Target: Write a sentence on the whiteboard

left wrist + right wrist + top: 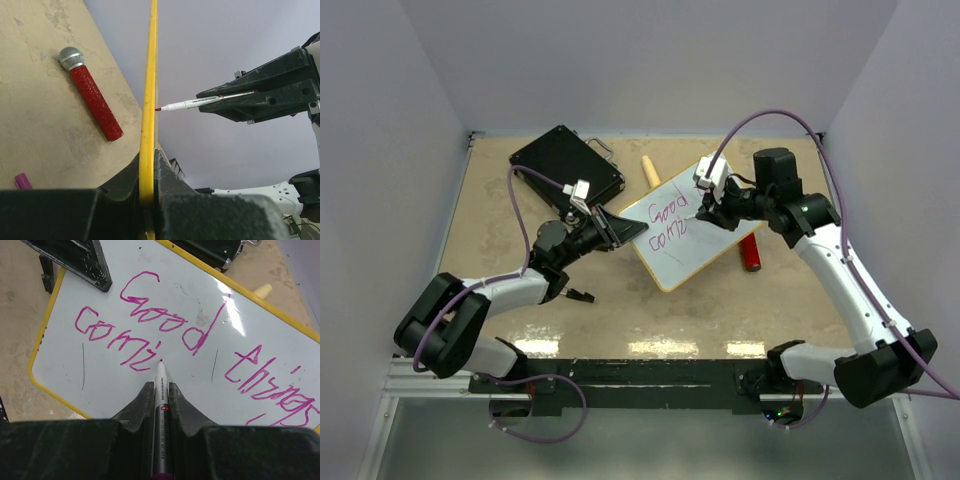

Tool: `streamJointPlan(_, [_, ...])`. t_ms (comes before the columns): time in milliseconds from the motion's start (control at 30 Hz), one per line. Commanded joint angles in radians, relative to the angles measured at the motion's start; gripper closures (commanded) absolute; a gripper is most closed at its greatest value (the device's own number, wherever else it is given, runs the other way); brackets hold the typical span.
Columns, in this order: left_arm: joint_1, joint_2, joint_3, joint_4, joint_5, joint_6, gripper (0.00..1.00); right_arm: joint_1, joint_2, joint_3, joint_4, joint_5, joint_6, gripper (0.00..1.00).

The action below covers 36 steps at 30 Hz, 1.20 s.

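Note:
The whiteboard (pixel 686 256) with its thin yellow frame is held tilted above the table's middle. My left gripper (pixel 636 229) is shut on its left edge; in the left wrist view the yellow frame (pixel 149 100) runs edge-on between that gripper's (pixel 149 156) fingers. My right gripper (pixel 160 386) is shut on a silver marker (pixel 161 390), whose magenta tip touches the board (pixel 107 385). The sentence (pixel 150 315) reads "Good things" over "Comi" in magenta. The marker (pixel 200 103) and right fingers (pixel 265 90) also show in the left wrist view.
A black case (pixel 565 165) lies at the back left. A red microphone (pixel 750 252) lies right of the board, and a wooden stick (pixel 650 170) behind it. A magenta cap (pixel 22 181) lies on the table in the left wrist view.

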Motion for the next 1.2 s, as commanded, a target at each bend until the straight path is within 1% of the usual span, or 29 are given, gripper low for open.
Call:
streamJointPlan(0, [0.001, -0.018, 0.043, 0.174, 0.007, -0.025, 1.00, -0.003, 0.002, 0.010, 0.034, 0.002, 0.021, 1.00])
streamJointPlan(467, [0.013, -0.008, 0.040, 0.194, 0.018, -0.028, 1.00, -0.004, -0.015, -0.034, -0.074, -0.018, -0.039, 1.00])
streamJointPlan(867, [0.015, -0.016, 0.028, 0.190, 0.024, -0.028, 1.00, -0.004, 0.047, 0.070, -0.051, -0.048, -0.028, 1.00])
streamJointPlan(1167, [0.015, -0.012, 0.017, 0.206, 0.032, -0.032, 1.00, -0.004, 0.047, 0.065, 0.027, -0.001, 0.031, 1.00])
